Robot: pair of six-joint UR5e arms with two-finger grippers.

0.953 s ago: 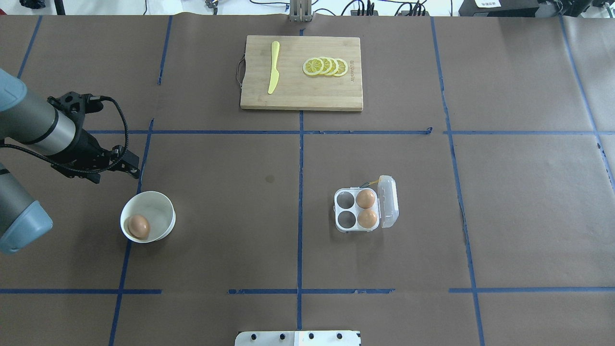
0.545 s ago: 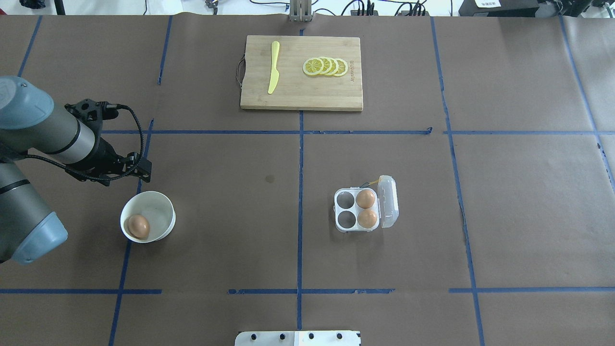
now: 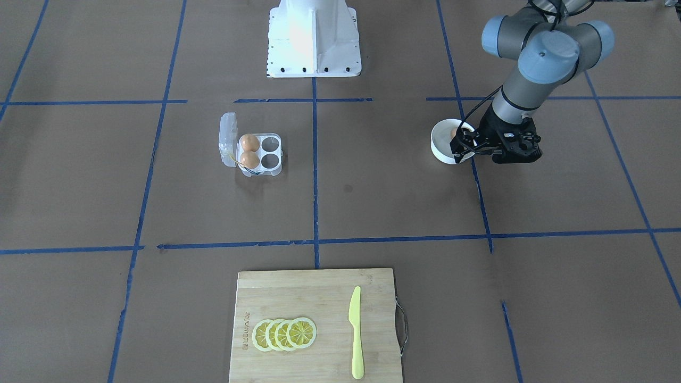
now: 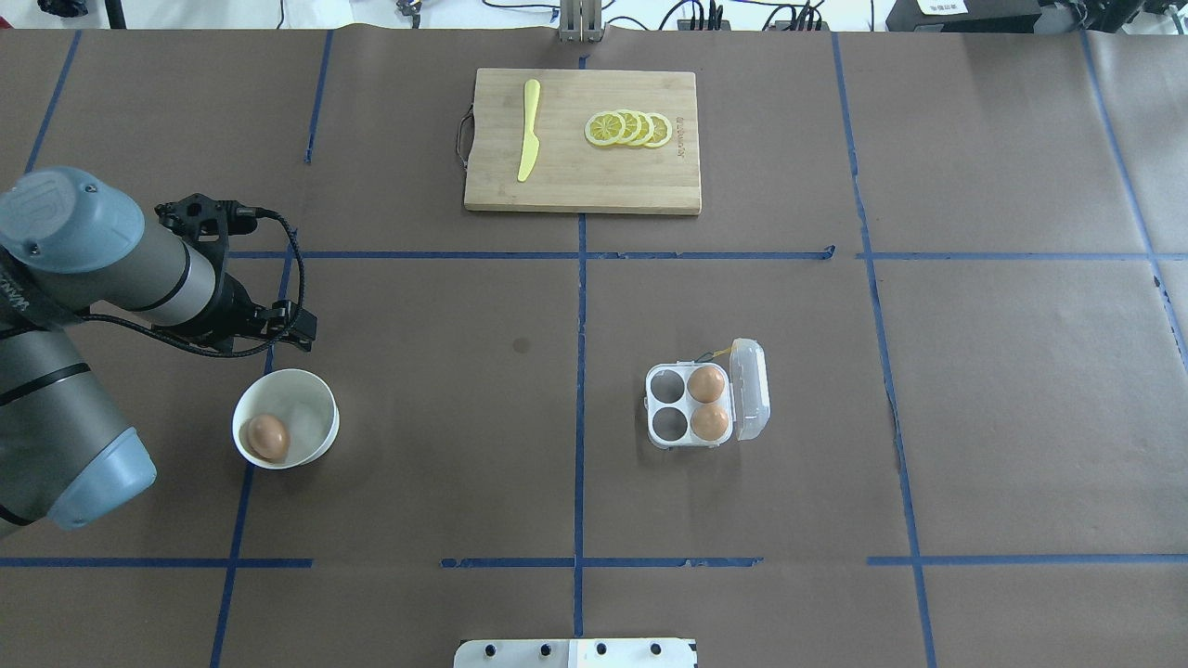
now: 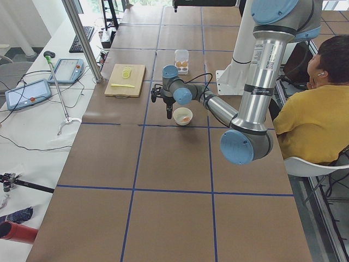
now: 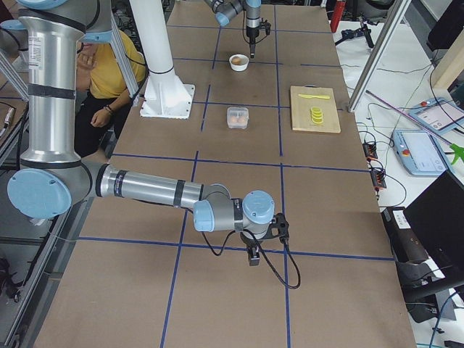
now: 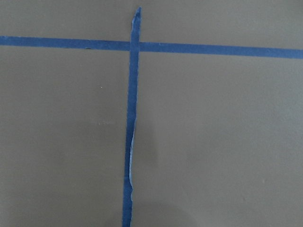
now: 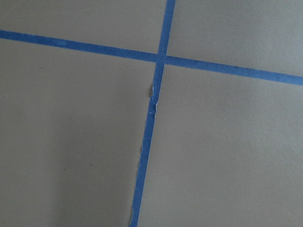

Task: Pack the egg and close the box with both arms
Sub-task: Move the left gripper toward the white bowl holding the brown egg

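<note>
The egg [image 4: 268, 436] lies in a white bowl [image 4: 311, 385] at the left of the table. The box [image 4: 685, 405] stands right of centre with its clear lid [image 4: 752, 390] open to the right; two brown eggs [image 4: 706, 382] [image 4: 710, 421] fill its right cells and the two left cells are empty. My left gripper [image 4: 288, 327] points down just beyond the bowl's far rim, above the table; its fingers are open. My right gripper [image 6: 251, 257] shows only in the exterior left and right views, low over the table far from the box; I cannot tell its state.
A wooden cutting board [image 4: 583, 141] with a yellow knife [image 4: 529, 130] and lemon slices [image 4: 629, 129] lies at the far side. The white pedestal base [image 3: 314, 37] stands at the robot's edge. Blue tape lines cross the brown table cover.
My left arm has moved slightly to the right, with the gripper still just beyond the bowl's far rim. The egg, the bowl and the box have not moved.
</note>
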